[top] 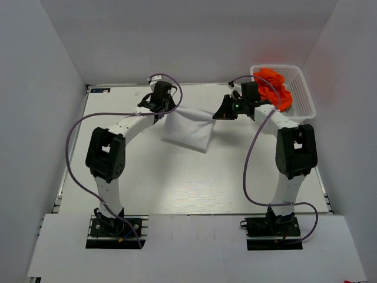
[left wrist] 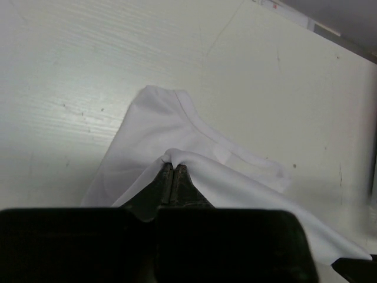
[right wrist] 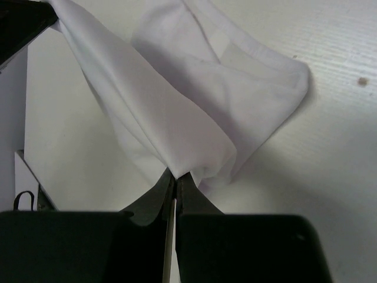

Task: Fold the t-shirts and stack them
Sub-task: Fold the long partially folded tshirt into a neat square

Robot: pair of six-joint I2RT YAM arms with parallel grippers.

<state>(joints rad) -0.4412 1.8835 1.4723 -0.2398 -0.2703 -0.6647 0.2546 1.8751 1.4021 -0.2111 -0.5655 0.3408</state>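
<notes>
The white t-shirt (top: 187, 131) is stretched between the two arms over the far middle of the counter (top: 177, 183), with its lower part draped onto the surface. The left jaws are clamped on a fold at its left edge, and the right jaws pinch its right edge. The orange t-shirts (top: 275, 87) lie heaped in the white basket (top: 307, 100) at the far right.

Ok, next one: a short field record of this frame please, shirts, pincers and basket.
white t-shirt: hanging between both pincers
left pincer: shut on the white t-shirt
right pincer: shut on the white t-shirt
orange t-shirts: bunched in the basket, far right
folded stack: none in view
</notes>
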